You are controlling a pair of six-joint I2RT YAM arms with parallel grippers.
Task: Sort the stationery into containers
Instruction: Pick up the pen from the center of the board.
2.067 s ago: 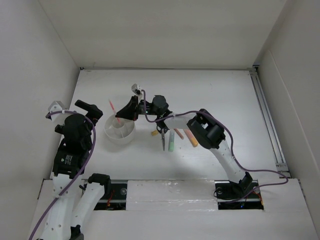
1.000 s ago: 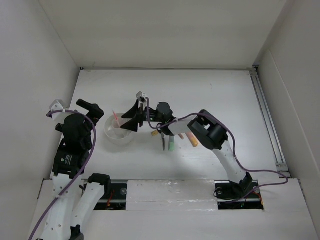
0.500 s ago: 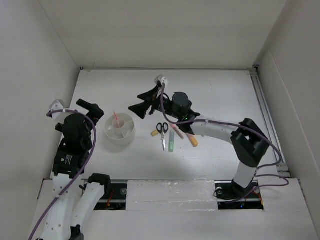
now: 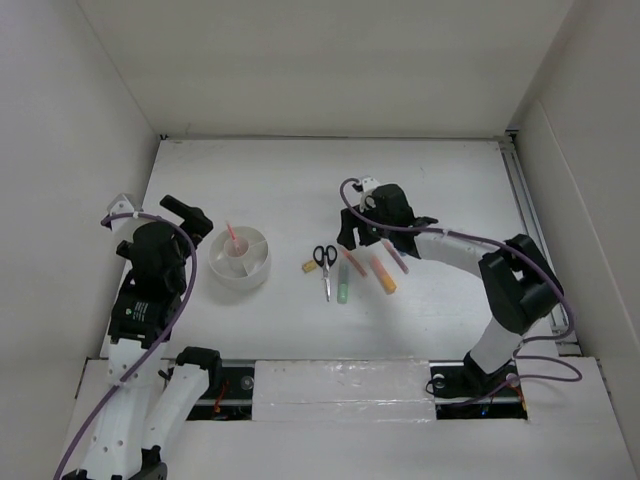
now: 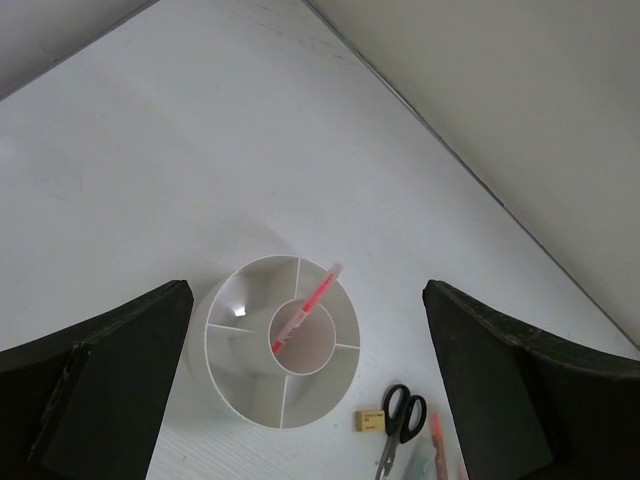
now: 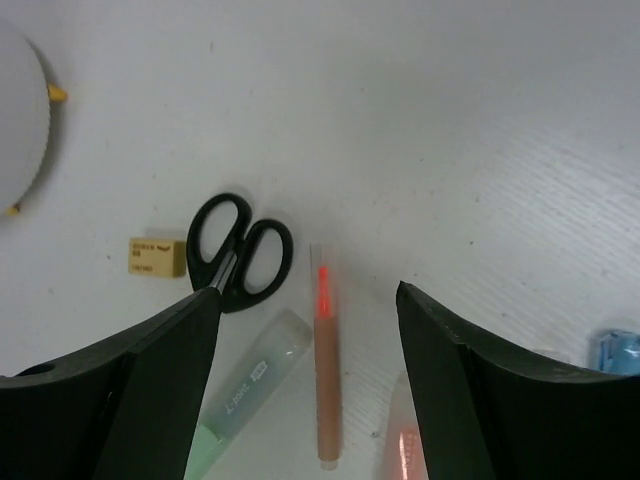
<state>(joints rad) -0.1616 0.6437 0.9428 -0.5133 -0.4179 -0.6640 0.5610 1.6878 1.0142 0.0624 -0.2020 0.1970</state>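
The round white tub [image 4: 256, 270] [image 5: 235, 395] holds one pink pen [image 4: 233, 240] [image 5: 304, 311] leaning in its centre well. To its right on the table lie a tan eraser [image 4: 309, 267] [image 6: 157, 257], black-handled scissors [image 4: 324, 264] [image 6: 238, 250], a green marker [image 4: 342, 290] [image 6: 250, 385], a thin reddish pen [image 4: 352, 265] [image 6: 326, 370] and an orange marker [image 4: 386, 277] [image 6: 405, 440]. My right gripper [image 4: 347, 240] [image 6: 308, 292] hangs open over the thin pen, a finger on each side, not touching it. My left gripper [image 4: 190, 215] [image 5: 307, 290] is wide open and empty, left of the tub.
A blue marker [image 6: 618, 350] lies at the right edge of the right wrist view. White walls close in the table on the left, back and right. A metal rail [image 4: 532, 235] runs along the right side.
My right gripper let the pink pen go into the tub's centre well, then swung right and came down over the loose pens by the scissors. The left arm barely moved.
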